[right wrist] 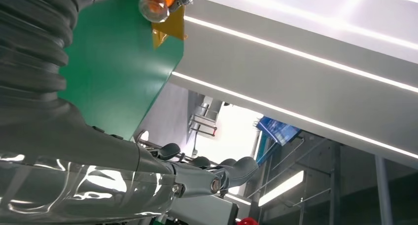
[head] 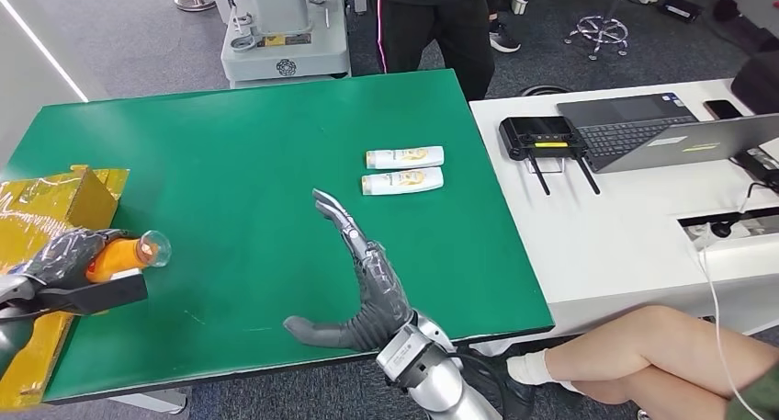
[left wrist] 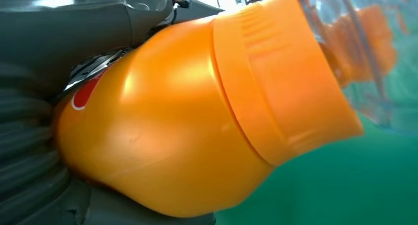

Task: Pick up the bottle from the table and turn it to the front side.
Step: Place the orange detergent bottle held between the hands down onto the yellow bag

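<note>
Holding is the step in hand: the orange bottle (head: 118, 257) is gripped by the left hand (head: 69, 259) above the near left part of the green table (head: 239, 153), just beside a gold box (head: 55, 204). The bottle is held on its side, with its clear cap (head: 154, 248) pointed toward the table's middle. In the left wrist view, a red mark is partly hidden where the bottle body meets the hand. The right hand (head: 363, 291) is held empty over the near edge, fingers spread apart. Two white bottles (head: 404, 169) lie close together, farther across the table. Turning is judged to be next; a wrist rotation is called for until the label faces forward, with the grip kept firm.
</note>
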Controlling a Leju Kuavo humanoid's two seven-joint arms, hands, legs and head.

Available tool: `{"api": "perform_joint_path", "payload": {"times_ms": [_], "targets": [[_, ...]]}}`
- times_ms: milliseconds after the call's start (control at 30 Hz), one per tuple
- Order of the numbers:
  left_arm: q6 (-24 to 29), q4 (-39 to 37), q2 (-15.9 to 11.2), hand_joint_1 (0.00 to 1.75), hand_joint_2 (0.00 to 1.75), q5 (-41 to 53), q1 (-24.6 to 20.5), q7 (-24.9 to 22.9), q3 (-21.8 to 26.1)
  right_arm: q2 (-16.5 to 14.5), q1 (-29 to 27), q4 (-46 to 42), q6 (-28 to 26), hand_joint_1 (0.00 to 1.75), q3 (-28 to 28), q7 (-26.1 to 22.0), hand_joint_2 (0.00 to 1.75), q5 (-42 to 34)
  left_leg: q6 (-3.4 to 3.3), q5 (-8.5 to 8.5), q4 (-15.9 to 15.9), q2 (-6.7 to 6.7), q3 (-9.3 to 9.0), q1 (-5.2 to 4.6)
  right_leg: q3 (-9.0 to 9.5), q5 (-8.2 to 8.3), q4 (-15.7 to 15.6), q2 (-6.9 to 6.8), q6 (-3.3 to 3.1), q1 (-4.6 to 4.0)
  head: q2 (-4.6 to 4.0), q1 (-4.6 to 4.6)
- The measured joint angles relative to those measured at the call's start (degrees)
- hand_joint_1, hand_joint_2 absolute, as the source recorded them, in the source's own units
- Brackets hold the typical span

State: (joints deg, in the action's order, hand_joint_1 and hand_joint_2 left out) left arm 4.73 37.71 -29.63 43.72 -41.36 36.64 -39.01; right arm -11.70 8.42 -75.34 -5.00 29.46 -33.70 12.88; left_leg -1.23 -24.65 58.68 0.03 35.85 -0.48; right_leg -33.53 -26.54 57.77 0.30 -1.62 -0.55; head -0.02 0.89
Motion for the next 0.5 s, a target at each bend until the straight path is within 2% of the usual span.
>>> {"api": "perform_joint_path", "payload": {"times_ms": [500], "targets": [[7.2, -7.8, 6.5, 1.75, 1.75, 6.5, 0.4, -2.9, 0.2, -0.2, 0.5, 0.7, 0.6, 0.00, 0.5, 0.0, 1.75, 0.0, 0.00, 0.00, 0.0, -0.03, 0.00, 0.00, 0.01, 0.00, 0.0, -0.05, 0.00, 0.00, 0.00, 0.01]]}}
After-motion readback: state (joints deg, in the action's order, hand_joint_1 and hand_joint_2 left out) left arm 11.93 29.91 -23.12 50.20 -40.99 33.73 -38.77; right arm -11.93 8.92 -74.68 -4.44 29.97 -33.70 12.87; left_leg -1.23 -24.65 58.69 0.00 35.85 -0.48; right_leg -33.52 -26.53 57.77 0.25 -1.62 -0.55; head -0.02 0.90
